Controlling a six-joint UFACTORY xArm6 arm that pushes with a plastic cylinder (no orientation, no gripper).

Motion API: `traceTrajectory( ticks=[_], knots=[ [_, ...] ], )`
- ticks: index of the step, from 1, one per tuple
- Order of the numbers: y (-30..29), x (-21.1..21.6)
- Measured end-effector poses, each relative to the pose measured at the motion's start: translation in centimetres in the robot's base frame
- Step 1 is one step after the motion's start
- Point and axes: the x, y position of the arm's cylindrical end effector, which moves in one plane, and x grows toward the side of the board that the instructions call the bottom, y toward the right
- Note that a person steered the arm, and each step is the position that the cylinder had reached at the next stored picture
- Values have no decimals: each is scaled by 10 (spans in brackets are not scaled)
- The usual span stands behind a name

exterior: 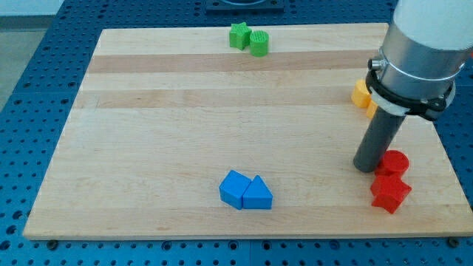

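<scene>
My tip (365, 167) rests on the wooden board (185, 111) at the view's right, its dark rod rising to the arm's grey body. It stands right against the left side of a red cylinder (395, 162). Just below that cylinder lies a red star-shaped block (389, 193), touching it. Above the tip, partly hidden behind the arm, sit two yellow-orange blocks (361, 94); their shapes are hard to make out.
A blue cube (234, 188) and a blue triangular block (258, 195) lie touching near the view's bottom centre. A green star (238, 35) and a green cylinder (259, 43) sit together at the view's top edge. The board's right edge is close to the red blocks.
</scene>
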Motion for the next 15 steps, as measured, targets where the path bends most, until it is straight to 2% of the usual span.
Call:
traceTrajectory(
  ticks=[1,2,3,4,6,7,8,11,15],
  knots=[
    [0,0],
    [0,-14],
    [0,-48],
    [13,-56],
    [75,-65],
    [110,-90],
    [114,-114],
    [5,-93],
    [-114,-107]
  ],
)
